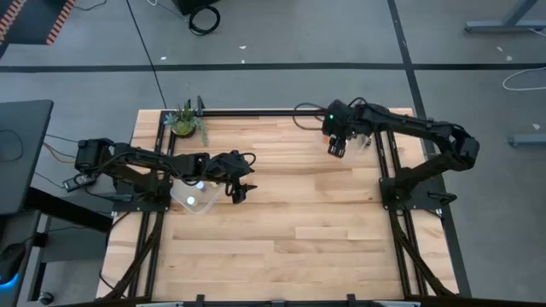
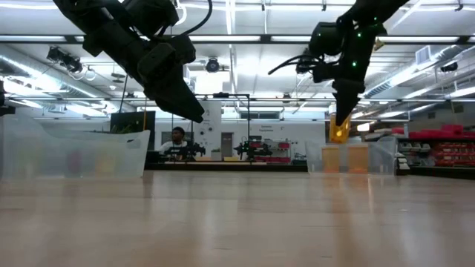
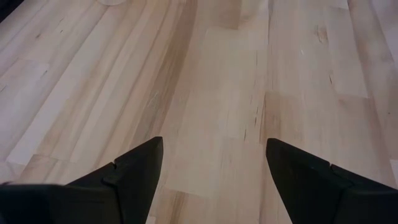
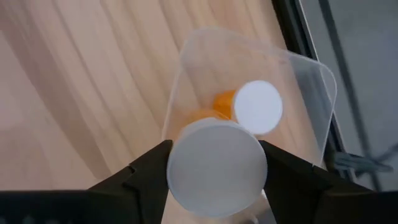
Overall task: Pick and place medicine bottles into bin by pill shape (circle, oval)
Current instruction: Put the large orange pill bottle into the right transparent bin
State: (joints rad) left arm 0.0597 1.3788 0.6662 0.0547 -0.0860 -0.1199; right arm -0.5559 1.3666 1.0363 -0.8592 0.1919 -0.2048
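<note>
My right gripper (image 4: 214, 180) is shut on a medicine bottle with a round white cap (image 4: 214, 165). It hangs high above the table's far right part (image 1: 335, 147), beside and above a clear bin (image 4: 311, 81). Another amber bottle with a white cap (image 4: 257, 107) lies inside that bin. In the low view the held bottle's amber body (image 2: 339, 132) shows below the fingers. My left gripper (image 3: 211, 180) stands open over bare wood at the table's left (image 1: 239, 186), with nothing between its fingers. My right gripper pinches the bottle between its two fingers, one on each side of its white cap (image 4: 174, 168). The fingers come from above, pointing steeply down. The bottle hangs cap up, lifted clear of the table and the bin.
A second clear bin (image 1: 192, 198) sits under the left arm. A small green potted plant (image 1: 185, 122) stands at the far left corner. Black frame rails (image 1: 388, 170) run along the table's sides. The wooden middle (image 1: 290, 213) is bare.
</note>
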